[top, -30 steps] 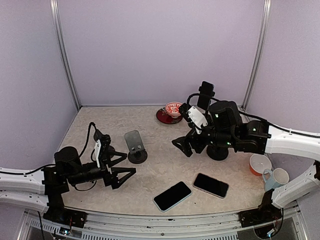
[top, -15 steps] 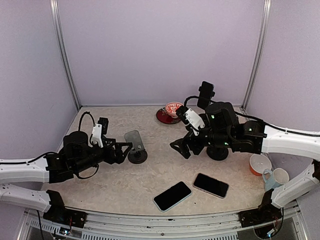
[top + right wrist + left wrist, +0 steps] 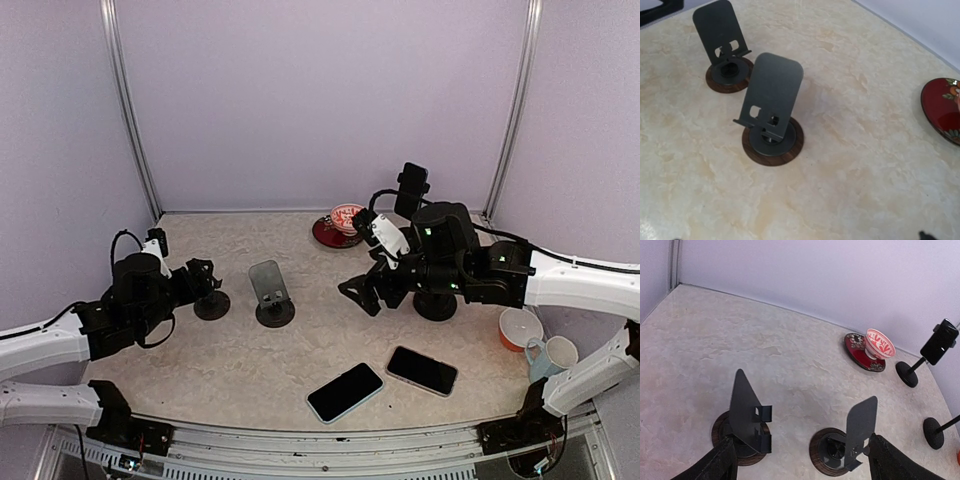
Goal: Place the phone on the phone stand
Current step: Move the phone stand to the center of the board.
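Two dark phones lie flat near the table's front edge, one left of the other. Two grey phone stands on round wooden bases stand empty at centre-left: one and one. My left gripper hovers just in front of the left stand, open and empty, its fingers framing both stands. To the right of the stands my right gripper hangs open above the table, holding nothing. Both phones are well apart from the grippers.
An empty phone holder stands on a tall black stalk at the back. A patterned bowl on a red saucer sits beside it. Two cups stand at the right edge. Walls close in the back and sides.
My left arm has swung back and to the left, from the front of the table to just in front of the left stand, uncovering it. The right gripper has drifted slightly left.
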Tool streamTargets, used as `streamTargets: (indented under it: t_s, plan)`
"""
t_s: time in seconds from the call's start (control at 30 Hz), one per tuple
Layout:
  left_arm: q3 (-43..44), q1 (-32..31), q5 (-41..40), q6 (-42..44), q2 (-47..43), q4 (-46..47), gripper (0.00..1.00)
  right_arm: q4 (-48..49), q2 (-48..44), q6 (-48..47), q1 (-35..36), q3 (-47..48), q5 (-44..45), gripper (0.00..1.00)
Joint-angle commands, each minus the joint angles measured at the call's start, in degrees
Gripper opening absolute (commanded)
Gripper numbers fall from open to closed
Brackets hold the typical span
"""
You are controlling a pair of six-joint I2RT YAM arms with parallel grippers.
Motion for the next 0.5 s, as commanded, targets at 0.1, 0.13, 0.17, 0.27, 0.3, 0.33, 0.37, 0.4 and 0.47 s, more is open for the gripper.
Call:
streamTargets:
  t_s: [0.1,0.13,0.17,0.27,0.3,0.33,0.37,0.4,0.47]
  plan:
    - [-0.39,9.87,5.73,-3.23,1.44,-1.04,0.83,2.45,-0.96,0.07,-0.44,-0.38,-2.30,1.00]
    - [-0.54,10.99,6.77,-3.06,1.54,-0.42,0.82,2.36,-0.96,-0.07,-0.40,-0.33,-2.43,1.00]
    - [-0.65,11.96,7.86,-2.88,1.78,0.34,0.80,2.27,-0.96,-0.20,-0.39,-0.23,-2.27,1.00]
    - [0.30,14.23,10.27,-1.70,3.33,1.53,0.70,2.51,-1.27,-0.36,-0.40,-0.59,-1.86,1.00]
    - [0.91,14.81,10.83,-1.34,4.23,1.48,0.68,2.61,-1.45,-0.31,-0.46,-0.59,-2.12,1.00]
    - [1.66,15.26,12.00,-0.72,5.20,1.55,0.67,2.67,-1.60,-0.32,-0.40,-0.63,-2.51,1.00]
    - [2.41,15.74,13.03,-0.09,6.30,1.56,0.65,2.56,-1.77,-0.46,-0.47,-0.68,-2.77,1.00]
    - [3.31,16.07,13.54,0.20,7.45,1.25,0.63,2.55,-1.94,-0.69,-0.42,-0.68,-2.72,1.00]
    - [5.28,16.42,14.19,0.68,9.45,0.16,0.61,2.42,-2.32,-1.22,-0.40,-0.71,-2.38,1.00]
